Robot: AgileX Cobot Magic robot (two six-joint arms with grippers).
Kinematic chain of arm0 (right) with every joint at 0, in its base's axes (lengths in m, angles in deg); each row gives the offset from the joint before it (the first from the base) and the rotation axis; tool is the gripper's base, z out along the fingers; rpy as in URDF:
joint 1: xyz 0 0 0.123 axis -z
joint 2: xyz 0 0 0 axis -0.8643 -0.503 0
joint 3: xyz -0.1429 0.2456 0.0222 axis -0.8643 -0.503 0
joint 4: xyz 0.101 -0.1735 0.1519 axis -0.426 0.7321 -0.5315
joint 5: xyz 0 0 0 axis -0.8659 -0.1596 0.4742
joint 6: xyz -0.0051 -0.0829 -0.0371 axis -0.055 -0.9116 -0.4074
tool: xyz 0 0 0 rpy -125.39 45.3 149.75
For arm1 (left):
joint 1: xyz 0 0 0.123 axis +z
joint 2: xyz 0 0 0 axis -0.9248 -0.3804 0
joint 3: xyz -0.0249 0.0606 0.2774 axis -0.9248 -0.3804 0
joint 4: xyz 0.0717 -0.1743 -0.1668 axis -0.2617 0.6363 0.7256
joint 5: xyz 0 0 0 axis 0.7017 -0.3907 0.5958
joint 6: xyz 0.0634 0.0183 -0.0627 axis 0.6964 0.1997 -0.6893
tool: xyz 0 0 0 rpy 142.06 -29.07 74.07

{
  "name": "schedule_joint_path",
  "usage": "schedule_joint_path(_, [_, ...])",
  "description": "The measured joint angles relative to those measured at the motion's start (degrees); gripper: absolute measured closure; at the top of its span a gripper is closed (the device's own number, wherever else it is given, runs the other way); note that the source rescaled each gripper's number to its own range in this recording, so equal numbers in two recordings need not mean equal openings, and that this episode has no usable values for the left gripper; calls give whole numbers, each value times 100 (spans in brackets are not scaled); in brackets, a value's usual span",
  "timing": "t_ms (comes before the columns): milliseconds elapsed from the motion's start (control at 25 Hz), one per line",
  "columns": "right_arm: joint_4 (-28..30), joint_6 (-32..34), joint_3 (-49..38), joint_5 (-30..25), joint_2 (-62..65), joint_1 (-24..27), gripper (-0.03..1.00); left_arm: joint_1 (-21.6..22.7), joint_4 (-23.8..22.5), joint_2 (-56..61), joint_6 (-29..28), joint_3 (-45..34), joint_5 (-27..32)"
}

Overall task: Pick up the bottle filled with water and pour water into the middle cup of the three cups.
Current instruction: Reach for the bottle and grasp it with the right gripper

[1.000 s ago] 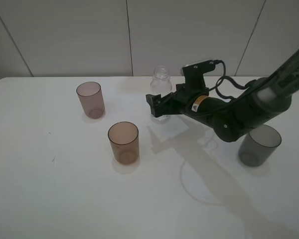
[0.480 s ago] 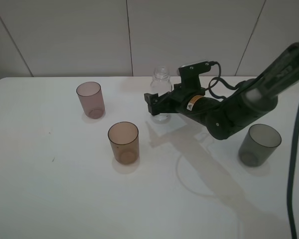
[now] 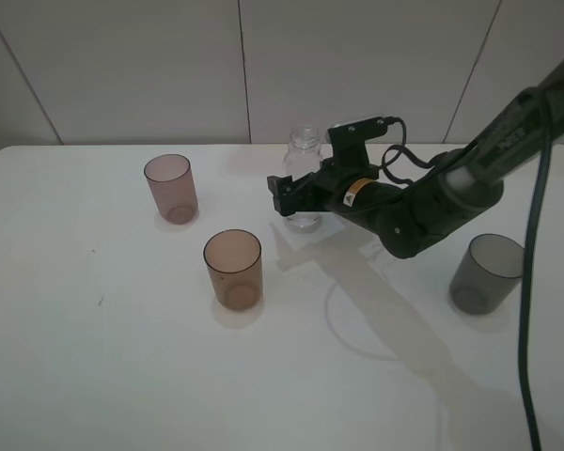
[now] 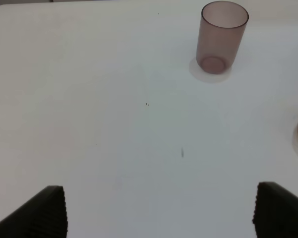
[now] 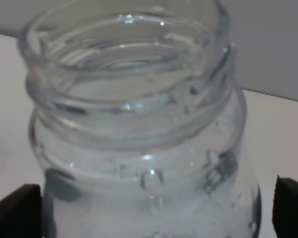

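Zero steps judged complete. Bottle (image 3: 304, 158) is stood upright on tabletop, btwn spread jaws of right gripper (image 3: 297, 195), not yet clamped. Left gripper (image 4: 164, 213) is held spread, idle. Grasp, lift & pour into middle cup (image 3: 232, 268) are left.

Place: test lab | cues: white table (image 3: 75, 376), plain panelled wall (image 3: 122, 66), robot arm (image 3: 432, 202)

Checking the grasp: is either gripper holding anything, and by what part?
Nothing held yet. The right gripper stands open around the bottle below its neck; the left gripper is open, empty.
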Motion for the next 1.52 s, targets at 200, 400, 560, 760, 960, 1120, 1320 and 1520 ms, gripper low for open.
schedule_joint_path(200, [74,0,14,-7,-52,0,2,0,0,0,0,0,0])
schedule_joint_path(400, [74,0,14,-6,-163,0,2,0,0,0,0,0,0])
schedule_joint_path(560, [74,11,25,32,-194,0,2,0,0,0,0,0,0])
schedule_joint_path(760, [74,11,140,33,-216,0,2,0,0,0,0,0,0])
schedule_joint_path(960, [74,11,213,-22,-216,0,2,0,0,0,0,0,0])
schedule_joint_path(1120, [74,11,223,-52,-281,0,2,0,0,0,0,0,0])
schedule_joint_path(1320, [76,11,248,-101,-332,0,16,0,0,0,0,0,0])
schedule_joint_path(1520, [101,18,260,-112,-332,0,94,0,0,0,0,0,0])
